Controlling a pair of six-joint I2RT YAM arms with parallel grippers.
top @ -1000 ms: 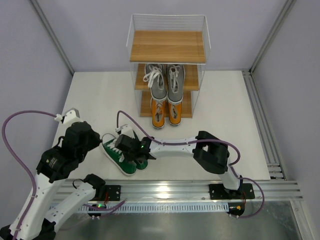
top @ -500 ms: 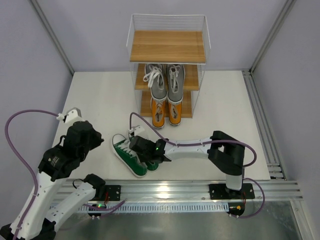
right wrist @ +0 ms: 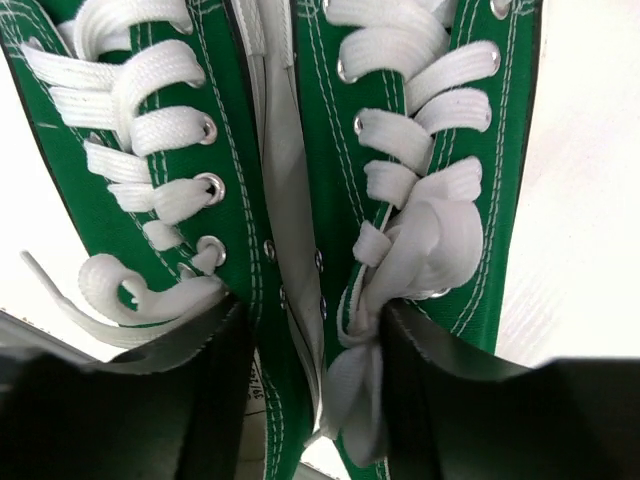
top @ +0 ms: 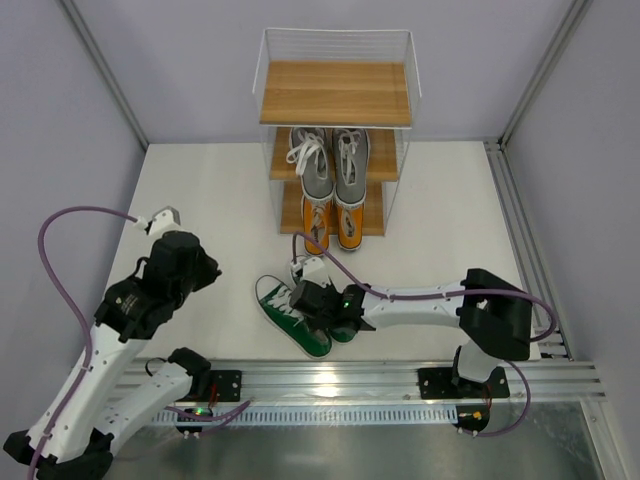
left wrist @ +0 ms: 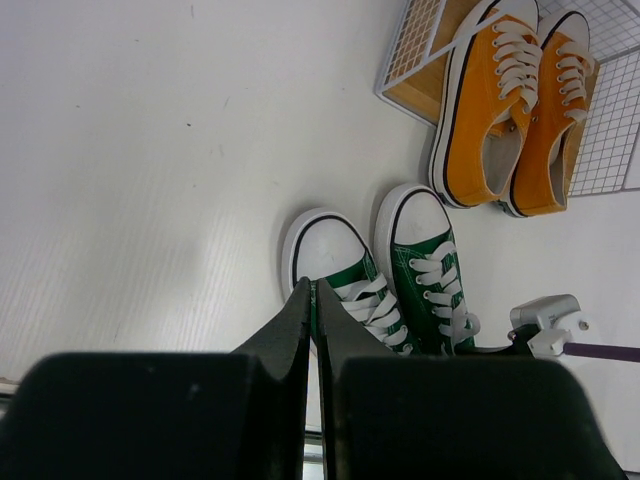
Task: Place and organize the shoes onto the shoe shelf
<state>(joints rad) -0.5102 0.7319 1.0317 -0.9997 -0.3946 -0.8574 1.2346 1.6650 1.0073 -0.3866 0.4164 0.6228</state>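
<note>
The green shoes (top: 297,322) are a pair side by side near the table's front, toes to the upper left in the top view. My right gripper (top: 325,303) is opening, one finger (right wrist: 195,400) in each shoe, with the inner walls (right wrist: 290,200) between them. I cannot tell whether the shoes touch the table. My left gripper (top: 208,271) is shut and empty, left of the green shoes (left wrist: 375,285), its tips (left wrist: 312,292) pointing at them. On the shoe shelf (top: 336,93) the top board is bare, the grey shoes (top: 330,160) are on the middle tier and the orange shoes (top: 333,223) on the bottom.
The orange shoes (left wrist: 505,110) stick out past the shelf's wire frame (left wrist: 415,40), close behind the green pair. A metal rail (top: 350,378) runs along the table's front edge and another down the right side (top: 520,240). Purple cables loop from both arms.
My right gripper has carried the green pair to the right, from front left to front centre below the shelf. My left arm has moved slightly right after them.
</note>
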